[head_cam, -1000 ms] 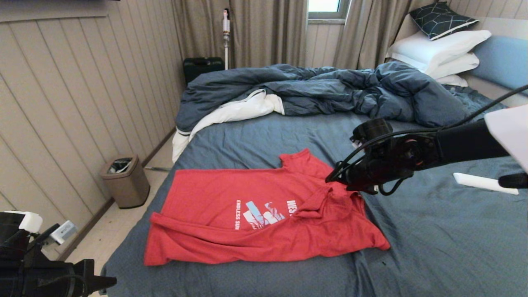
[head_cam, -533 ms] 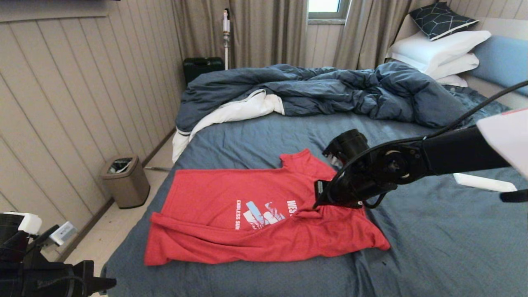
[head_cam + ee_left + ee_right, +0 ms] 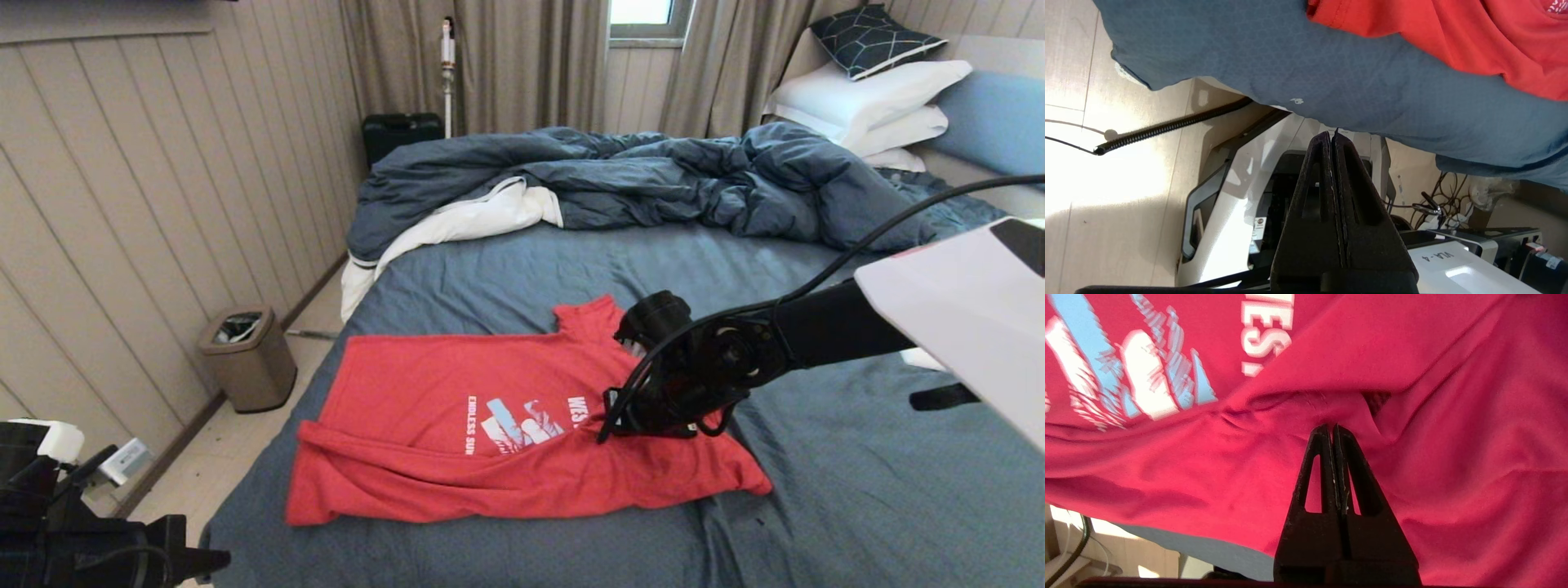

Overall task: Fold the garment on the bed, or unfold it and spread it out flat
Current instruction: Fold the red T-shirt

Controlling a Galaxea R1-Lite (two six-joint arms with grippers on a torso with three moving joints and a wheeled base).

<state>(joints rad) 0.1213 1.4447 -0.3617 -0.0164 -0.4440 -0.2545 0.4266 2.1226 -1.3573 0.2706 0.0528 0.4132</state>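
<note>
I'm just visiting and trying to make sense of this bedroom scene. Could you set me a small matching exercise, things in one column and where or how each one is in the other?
Things:
1. garment
2. duvet
3. bin
4. right end effector

Places or states:
A. rumpled along the far side of the bed
B. on the floor by the wall
C. shut, fingers together against a red fold
D. lying on the blue sheet, partly folded over its print

Pairs: 1-D, 2-A, 3-B, 4-C
</note>
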